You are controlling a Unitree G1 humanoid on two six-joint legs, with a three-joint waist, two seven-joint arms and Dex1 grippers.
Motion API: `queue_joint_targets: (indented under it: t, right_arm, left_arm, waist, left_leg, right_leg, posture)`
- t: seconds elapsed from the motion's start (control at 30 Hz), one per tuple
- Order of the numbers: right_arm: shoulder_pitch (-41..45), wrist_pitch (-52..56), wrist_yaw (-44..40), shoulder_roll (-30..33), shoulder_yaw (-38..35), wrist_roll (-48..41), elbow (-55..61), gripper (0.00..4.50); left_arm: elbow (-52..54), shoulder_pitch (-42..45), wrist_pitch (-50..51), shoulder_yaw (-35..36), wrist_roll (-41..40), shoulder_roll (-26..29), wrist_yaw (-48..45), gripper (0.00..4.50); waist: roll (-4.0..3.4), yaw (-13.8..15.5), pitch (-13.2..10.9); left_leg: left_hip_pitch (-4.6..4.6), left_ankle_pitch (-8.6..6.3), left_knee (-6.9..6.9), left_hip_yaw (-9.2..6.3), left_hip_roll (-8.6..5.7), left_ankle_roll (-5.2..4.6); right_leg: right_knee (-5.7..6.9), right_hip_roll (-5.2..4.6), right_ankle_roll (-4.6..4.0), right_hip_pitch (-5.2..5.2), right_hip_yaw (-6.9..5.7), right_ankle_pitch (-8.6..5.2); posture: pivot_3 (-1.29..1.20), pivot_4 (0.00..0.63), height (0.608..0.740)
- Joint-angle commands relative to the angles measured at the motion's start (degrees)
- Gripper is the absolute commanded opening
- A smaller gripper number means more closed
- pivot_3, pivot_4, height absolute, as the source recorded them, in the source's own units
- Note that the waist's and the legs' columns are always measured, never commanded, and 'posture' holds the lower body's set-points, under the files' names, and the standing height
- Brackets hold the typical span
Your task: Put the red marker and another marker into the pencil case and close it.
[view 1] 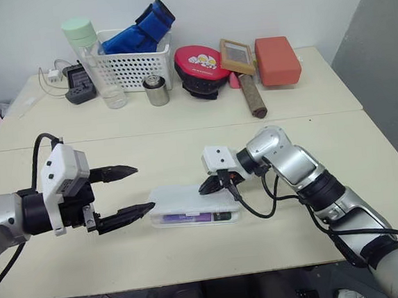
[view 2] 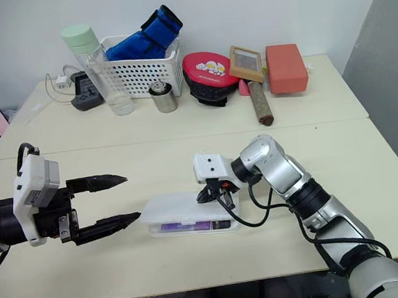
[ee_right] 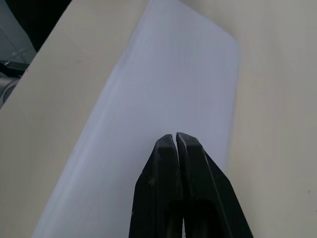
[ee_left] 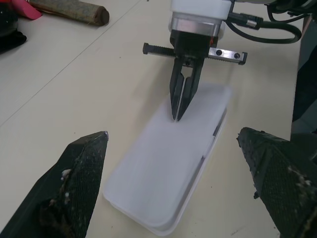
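Left eye view, from the left: the left end effector (view 1: 129, 191) hovers just off the table (view 1: 194, 254) with its two black fingers spread wide and nothing between them, aimed at the near left end of the pencil case (view 1: 189, 200). The case lies flat near the middle of the front table, lid not fully down, its long axis running left to right across the view. Through the gap under the lid's front edge shows a purple body, another marker (view 1: 185, 218), lying lengthwise along the case; whether the red marker lies beside it cannot be told. The right end effector (view 1: 211, 184) has its fingers pressed together, empty, tips down on the right part of the lid; the right wrist view shows the closed tips against the white lid.

Along the back of the table, well apart from the case: a charger block (view 1: 80, 86), a clear bottle with a green cap (view 1: 94, 60), a white lattice basket (view 1: 136, 67) holding blue cloth (view 1: 140, 32), a small metal tin (view 1: 156, 90), a red round case (view 1: 200, 65), a framed brush with a wooden handle (view 1: 245, 75) and a red-orange block (view 1: 277, 60). Nothing lies between either end effector and the case.
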State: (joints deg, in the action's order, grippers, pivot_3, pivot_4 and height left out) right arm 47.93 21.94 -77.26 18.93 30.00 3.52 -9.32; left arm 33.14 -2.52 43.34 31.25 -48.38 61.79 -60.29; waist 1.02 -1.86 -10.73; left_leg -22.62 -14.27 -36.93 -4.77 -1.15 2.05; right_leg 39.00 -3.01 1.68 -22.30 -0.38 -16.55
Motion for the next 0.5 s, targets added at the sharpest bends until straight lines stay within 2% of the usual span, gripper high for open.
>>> queue_joint_targets:
  t: [0.03,0.5]
  right_arm:
    - [-0.51,-1.02,1.28,0.4,1.3,1.05,1.57,0.07]
    - [-2.26,-1.85,3.66,1.48,4.11,3.41,1.03,0.07]
  left_arm:
    - [-0.32,0.92,-0.51,-0.13,0.15,1.17,-0.83,4.5]
    - [-1.94,3.71,-0.65,-2.34,0.62,2.49,-2.65,4.5]
  waist:
    - [0.0,-0.02,0.0]
    - [0.02,-0.06,0.01]
  left_leg:
    - [0.0,0.0,0.0,0.01,0.0,0.0]
    - [0.11,0.0,0.0,0.02,0.04,0.0]
  right_leg:
    - [0.0,0.0,0.0,0.0,0.01,0.0]
    - [0.03,0.07,0.0,0.06,0.02,0.0]
  posture:
    - [0.0,0.15,0.74]
    - [0.0,0.15,0.74]
